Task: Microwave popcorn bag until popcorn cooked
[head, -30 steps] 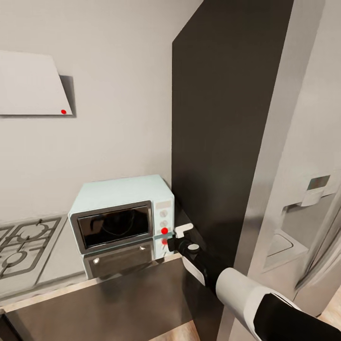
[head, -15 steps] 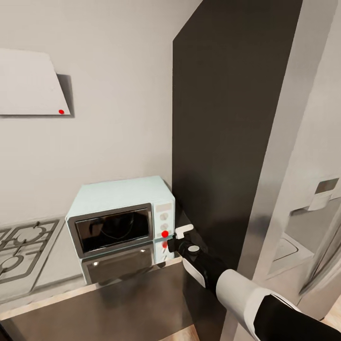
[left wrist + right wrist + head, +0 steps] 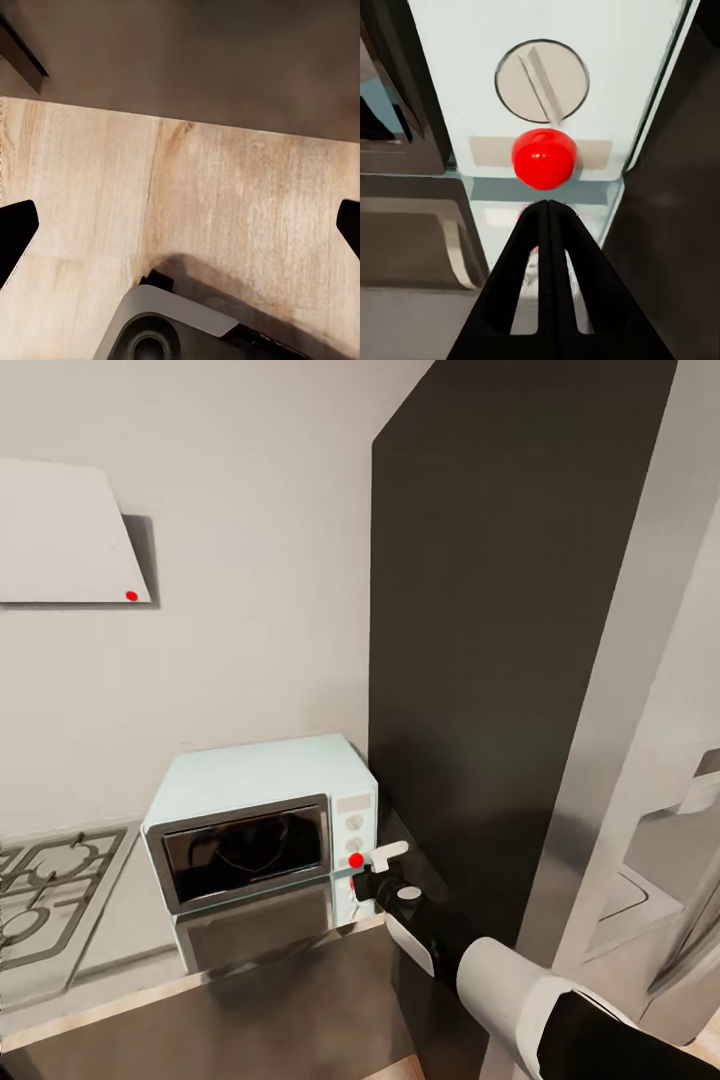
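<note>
Microwave [image 3: 262, 822] seemingly touching right gripper [image 3: 547, 206]

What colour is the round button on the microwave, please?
Bright red button, clearest in the right wrist view.

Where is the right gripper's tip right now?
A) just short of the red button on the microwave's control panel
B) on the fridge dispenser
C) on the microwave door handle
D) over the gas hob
A: in the right wrist view the shut right gripper points at the red button below the round knob on the microwave.
</note>
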You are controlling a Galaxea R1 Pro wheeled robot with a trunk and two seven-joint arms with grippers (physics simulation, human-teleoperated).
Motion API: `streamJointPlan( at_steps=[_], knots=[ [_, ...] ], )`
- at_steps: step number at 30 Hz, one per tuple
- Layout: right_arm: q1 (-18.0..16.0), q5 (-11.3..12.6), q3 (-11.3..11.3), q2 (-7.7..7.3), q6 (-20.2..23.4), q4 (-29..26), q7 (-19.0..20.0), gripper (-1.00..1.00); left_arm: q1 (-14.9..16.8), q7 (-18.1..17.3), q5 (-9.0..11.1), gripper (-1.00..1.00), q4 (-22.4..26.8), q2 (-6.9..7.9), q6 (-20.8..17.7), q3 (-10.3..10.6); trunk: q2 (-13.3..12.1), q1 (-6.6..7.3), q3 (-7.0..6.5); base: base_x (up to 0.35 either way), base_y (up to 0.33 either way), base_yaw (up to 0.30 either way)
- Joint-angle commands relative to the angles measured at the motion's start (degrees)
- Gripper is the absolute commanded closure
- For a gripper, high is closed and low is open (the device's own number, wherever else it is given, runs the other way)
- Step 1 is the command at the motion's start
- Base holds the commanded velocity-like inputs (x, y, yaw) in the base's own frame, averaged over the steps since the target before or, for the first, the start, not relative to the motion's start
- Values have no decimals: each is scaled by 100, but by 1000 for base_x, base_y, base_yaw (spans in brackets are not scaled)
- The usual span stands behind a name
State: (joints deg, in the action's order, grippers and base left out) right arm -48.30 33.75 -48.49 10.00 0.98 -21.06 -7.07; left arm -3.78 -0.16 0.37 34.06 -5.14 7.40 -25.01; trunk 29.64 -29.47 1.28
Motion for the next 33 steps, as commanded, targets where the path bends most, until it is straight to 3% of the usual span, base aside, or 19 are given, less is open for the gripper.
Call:
streamJointPlan(
  at_steps=[1,22,33],
  knots=[
    [-7,36,-47,0,9,-3,-43,100,0,-2,1,-100,6,-4,7,-13,10,-5,11,122,155,0],
    [4,36,-45,0,7,-1,-43,100,0,-2,-2,-100,-66,-4,7,-13,10,-5,11,46,10,0],
    [264,22,-50,0,-1,6,-41,100,1,-2,2,-100,-66,-3,7,-7,10,-5,11,27,0,0]
  ],
)
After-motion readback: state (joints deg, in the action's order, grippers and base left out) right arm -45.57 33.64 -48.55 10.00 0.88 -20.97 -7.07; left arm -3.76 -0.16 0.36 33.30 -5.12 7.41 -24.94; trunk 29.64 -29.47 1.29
